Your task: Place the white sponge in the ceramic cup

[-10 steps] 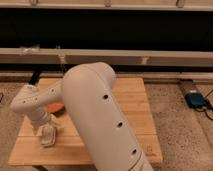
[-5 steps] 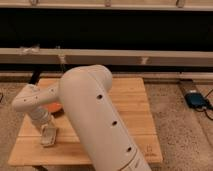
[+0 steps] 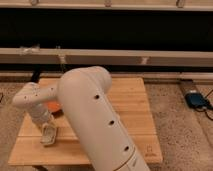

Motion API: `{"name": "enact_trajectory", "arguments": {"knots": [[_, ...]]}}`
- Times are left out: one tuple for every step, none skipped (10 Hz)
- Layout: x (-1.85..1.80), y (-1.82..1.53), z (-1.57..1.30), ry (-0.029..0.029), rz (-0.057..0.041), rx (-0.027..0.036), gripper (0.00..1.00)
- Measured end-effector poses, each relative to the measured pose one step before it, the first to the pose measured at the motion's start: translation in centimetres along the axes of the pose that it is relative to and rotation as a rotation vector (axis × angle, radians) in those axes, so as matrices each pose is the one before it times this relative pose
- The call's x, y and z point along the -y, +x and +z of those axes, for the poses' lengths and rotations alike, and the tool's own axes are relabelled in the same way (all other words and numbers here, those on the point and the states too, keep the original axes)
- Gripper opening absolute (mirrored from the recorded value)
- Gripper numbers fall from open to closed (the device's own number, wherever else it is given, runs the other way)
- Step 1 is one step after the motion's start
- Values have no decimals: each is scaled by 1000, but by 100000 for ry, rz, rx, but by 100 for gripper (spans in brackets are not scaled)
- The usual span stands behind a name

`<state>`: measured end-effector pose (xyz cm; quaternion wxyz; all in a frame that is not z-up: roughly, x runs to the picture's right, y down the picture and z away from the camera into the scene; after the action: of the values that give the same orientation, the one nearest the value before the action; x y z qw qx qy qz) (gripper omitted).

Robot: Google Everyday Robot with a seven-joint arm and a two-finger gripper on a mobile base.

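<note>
My gripper (image 3: 48, 134) hangs low over the front left part of the wooden table (image 3: 125, 105), at the end of the white forearm that reaches out to the left. A small pale thing sits right at its tip; I cannot tell whether it is the white sponge, the ceramic cup, or part of the gripper. Neither the sponge nor the cup shows clearly anywhere else. The arm's large white upper link covers the table's middle and front.
An orange bowl (image 3: 53, 106) peeks out behind the forearm, just beyond the gripper. A long low ledge (image 3: 150, 56) runs behind the table. A blue device (image 3: 195, 100) lies on the floor at the right.
The gripper has crept slightly to the right and stays low over the table's front left. The arm's large upper link has also shifted left.
</note>
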<state>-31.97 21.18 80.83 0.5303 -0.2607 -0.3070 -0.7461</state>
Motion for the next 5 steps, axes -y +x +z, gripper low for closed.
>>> {"name": "enact_trajectory", "arguments": {"knots": [[-253, 12, -1159, 1591, 1579, -574, 0], [-507, -7, -2253, 3076, 2445, -1509, 0], [-458, 52, -1654, 1739, 1683, -1286, 0], [-768, 173, -2705, 2558, 2620, -2511, 0], [-716, 348, -2100, 1804, 2154, -2368, 0]]}}
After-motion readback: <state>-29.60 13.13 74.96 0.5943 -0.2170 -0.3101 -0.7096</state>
